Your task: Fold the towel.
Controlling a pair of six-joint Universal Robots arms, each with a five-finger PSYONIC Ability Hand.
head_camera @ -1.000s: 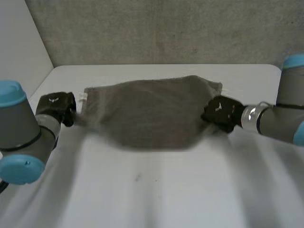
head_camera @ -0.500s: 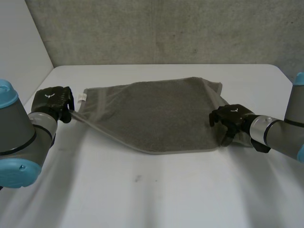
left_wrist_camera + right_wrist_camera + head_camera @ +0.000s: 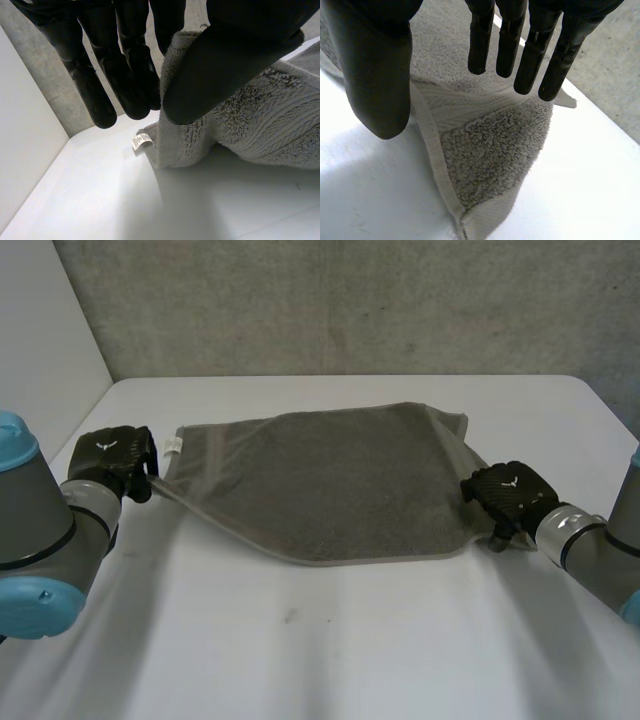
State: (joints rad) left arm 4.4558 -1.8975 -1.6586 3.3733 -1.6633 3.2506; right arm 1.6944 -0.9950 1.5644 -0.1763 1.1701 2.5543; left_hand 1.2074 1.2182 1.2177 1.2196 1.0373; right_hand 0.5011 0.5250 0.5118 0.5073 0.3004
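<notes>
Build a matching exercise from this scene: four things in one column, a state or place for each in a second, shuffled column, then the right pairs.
Column one:
1. left hand
2. right hand
3. towel
4. tag

Column two:
A. grey, lying on the white table
B. fingers straight, holding nothing
C. thumb and fingers pinching the cloth's edge
D. white, on the cloth's edge near the pinching fingertips

Pairs: 1-C, 2-B, 3-A, 4-D

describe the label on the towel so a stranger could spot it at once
On the white table lies a grey towel. Follow it to the end pinched by the left hand; at that corner a small label sticks out. It is the only white, printed bit on grey cloth.
</notes>
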